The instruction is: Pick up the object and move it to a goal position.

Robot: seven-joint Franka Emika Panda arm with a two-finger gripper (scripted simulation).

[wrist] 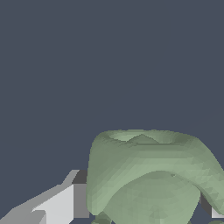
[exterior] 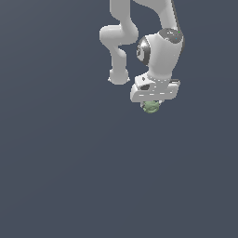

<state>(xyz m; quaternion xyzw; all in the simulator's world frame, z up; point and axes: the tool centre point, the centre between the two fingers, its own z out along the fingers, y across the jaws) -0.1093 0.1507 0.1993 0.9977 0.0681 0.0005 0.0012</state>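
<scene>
The object (exterior: 151,107) is a small pale green, stubby piece. In the exterior view it sits right under the white gripper (exterior: 152,105), mostly in plain view. In the wrist view the object (wrist: 148,175) fills the space between the two fingers (wrist: 65,203), which press against its sides. The gripper is shut on the object. The fingertips themselves are hidden in the exterior view. Whether the object touches the floor I cannot tell.
A plain dark grey-blue surface (exterior: 69,176) fills both views. The arm's white links (exterior: 118,37) rise to the top of the exterior view. No other objects or marker show.
</scene>
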